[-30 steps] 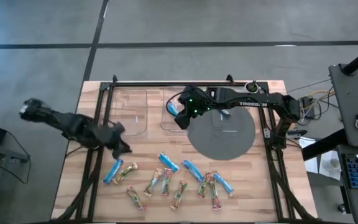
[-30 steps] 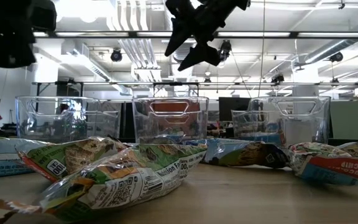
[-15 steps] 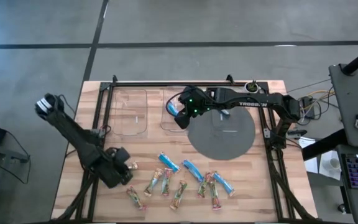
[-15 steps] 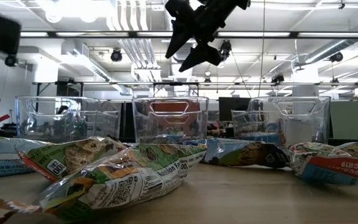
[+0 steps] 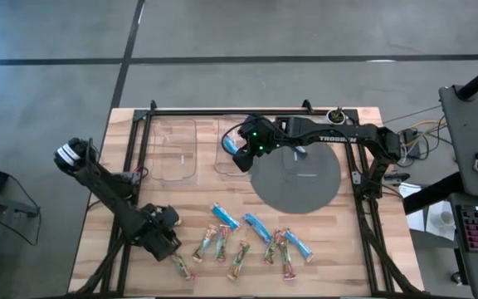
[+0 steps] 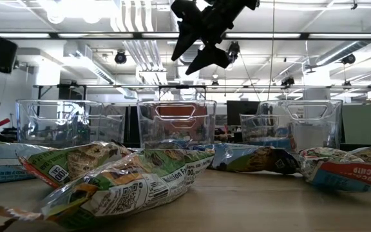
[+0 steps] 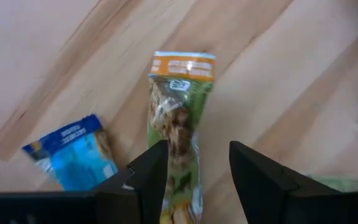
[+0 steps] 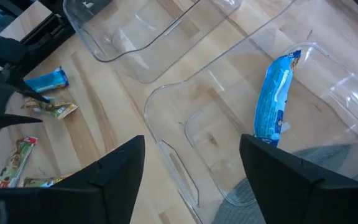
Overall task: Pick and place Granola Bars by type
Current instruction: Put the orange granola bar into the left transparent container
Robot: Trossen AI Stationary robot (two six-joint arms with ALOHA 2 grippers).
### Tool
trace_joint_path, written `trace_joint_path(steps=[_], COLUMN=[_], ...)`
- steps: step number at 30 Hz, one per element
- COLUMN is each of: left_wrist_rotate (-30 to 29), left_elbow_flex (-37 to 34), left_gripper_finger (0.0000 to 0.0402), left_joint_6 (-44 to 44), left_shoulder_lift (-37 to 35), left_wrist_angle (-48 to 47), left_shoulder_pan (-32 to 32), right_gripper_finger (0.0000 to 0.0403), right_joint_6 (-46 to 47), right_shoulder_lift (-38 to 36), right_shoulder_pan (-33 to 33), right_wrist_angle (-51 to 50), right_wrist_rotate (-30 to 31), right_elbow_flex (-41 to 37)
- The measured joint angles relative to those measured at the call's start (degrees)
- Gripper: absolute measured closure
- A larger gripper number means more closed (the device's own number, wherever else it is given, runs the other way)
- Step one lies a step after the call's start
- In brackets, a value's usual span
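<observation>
We are seeing the left pincer [image 7: 194, 171] hanging released over a green bar [image 7: 179, 124] on the wooden counter [image 5: 355, 241]. The right pincer [image 8: 188, 171] is waiting, released, above a clear bin [image 8: 229, 124] holding one blue bar [image 8: 273, 99].

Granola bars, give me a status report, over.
Left pincer open, straddling a tan/green bar. Right pincer open above the bin holding one blue bar. Rest still on the table, except another blue bar in the right-hand bin. Nothing in the way.
</observation>
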Motion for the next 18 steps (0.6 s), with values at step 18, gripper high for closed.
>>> trace_joint_path(steps=[18], left_wrist_rotate=[5.2], left_elbow_flex=[0.1], left_gripper_finger=[0.0228], left_joint_6=[-0.1], left_shoulder_lift=[-0.9], left_wrist_angle=[-6.1], left_shoulder_pan=[4.0], right_gripper_finger=[0.0144], right_joint_6=[0.7], right_shoulder_lift=[0.1], right_shoulder_pan=[0.0], right_wrist_angle=[-0.1], right_wrist_rotate=[0.0], right_elbow_flex=[-0.1])
